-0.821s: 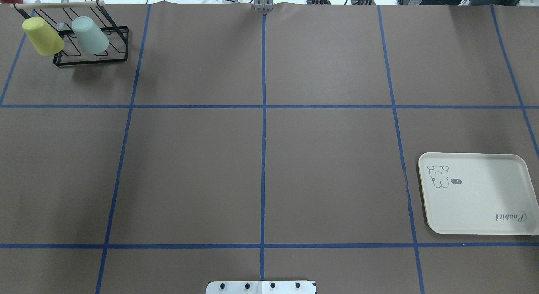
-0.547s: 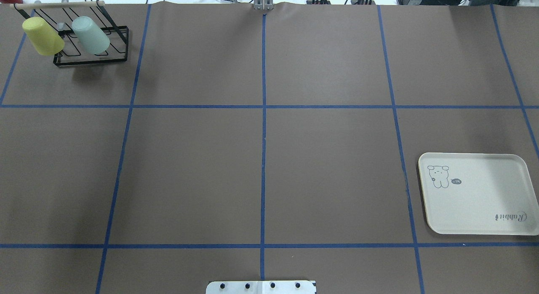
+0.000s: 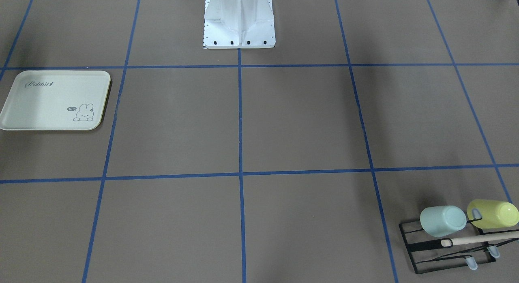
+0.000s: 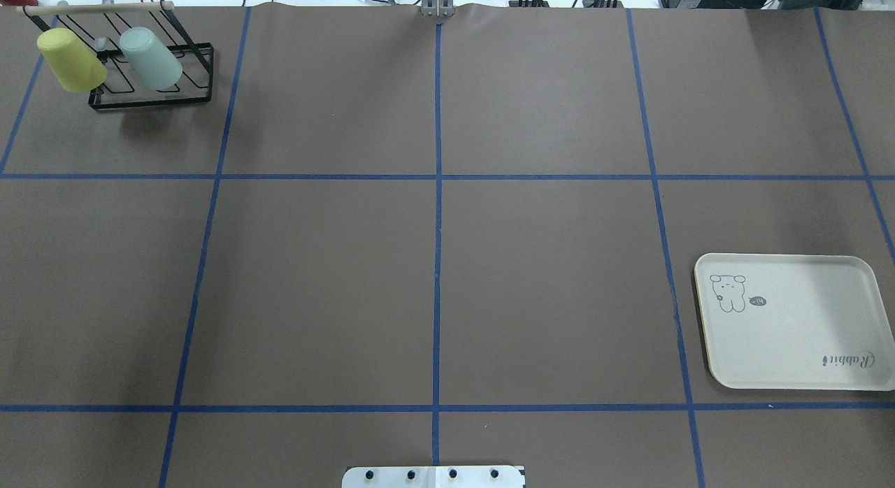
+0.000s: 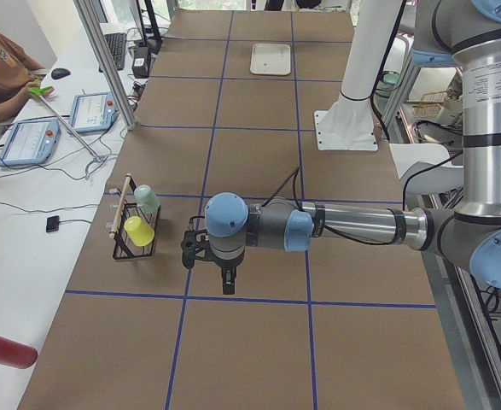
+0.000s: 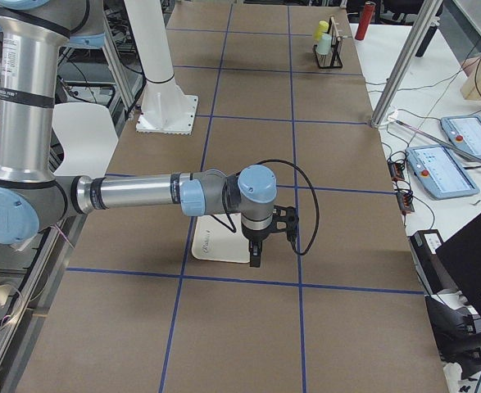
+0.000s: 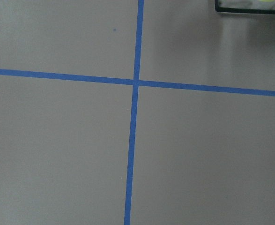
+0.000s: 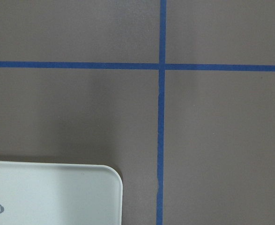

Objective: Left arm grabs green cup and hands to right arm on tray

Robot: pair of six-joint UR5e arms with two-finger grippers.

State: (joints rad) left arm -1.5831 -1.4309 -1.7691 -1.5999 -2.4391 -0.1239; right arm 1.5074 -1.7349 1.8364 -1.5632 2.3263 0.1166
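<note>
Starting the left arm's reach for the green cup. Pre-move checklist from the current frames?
1. Green cup sits tilted on the black wire rack: ok.
2. Gap between it and the yellow cup is visible: ok.
3. Left tool hangs apart from the rack, touching nothing: ok.
4. Left tool open for the grasp: cannot tell; it shows only in the side view.
5. Right tool open to receive: cannot tell, for the same reason.
6. Tray has nothing on it: ok.
</note>
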